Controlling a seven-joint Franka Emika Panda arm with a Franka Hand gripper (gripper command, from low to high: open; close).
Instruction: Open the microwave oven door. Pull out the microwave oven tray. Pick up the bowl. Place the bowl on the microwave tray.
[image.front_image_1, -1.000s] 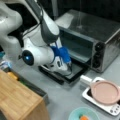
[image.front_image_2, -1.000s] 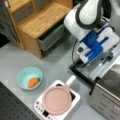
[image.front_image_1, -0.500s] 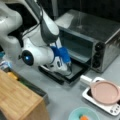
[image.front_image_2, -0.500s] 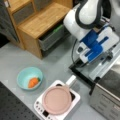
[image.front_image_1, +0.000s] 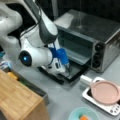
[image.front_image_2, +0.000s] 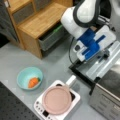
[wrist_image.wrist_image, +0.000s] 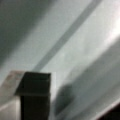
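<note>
The microwave oven (image.front_image_1: 100, 32) stands at a front view's right with its door (image.front_image_1: 75, 73) folded down flat in front of it. The door's black frame (image.front_image_2: 81, 72) also shows in a front view. The silver-grey tray (image.front_image_2: 105, 65) lies at the oven's mouth, over the door. My gripper (image.front_image_1: 67, 70), with blue parts, hangs low over the door's front part, fingertips slanted towards the oven; it also shows in a front view as the gripper (image.front_image_2: 106, 53). In the wrist view one dark finger (wrist_image.wrist_image: 35, 95) is against the grey metal tray, which my gripper holds. The teal bowl (image.front_image_2: 29, 78) sits apart on the table with an orange piece inside.
A pink pan (image.front_image_2: 56, 100) with a white handle rests on a small white appliance (image.front_image_2: 40, 111) beside the door. A wooden cabinet (image.front_image_2: 40, 20) with a grey drawer stands behind the arm. The bowl (image.front_image_1: 82, 115) is at a front view's bottom.
</note>
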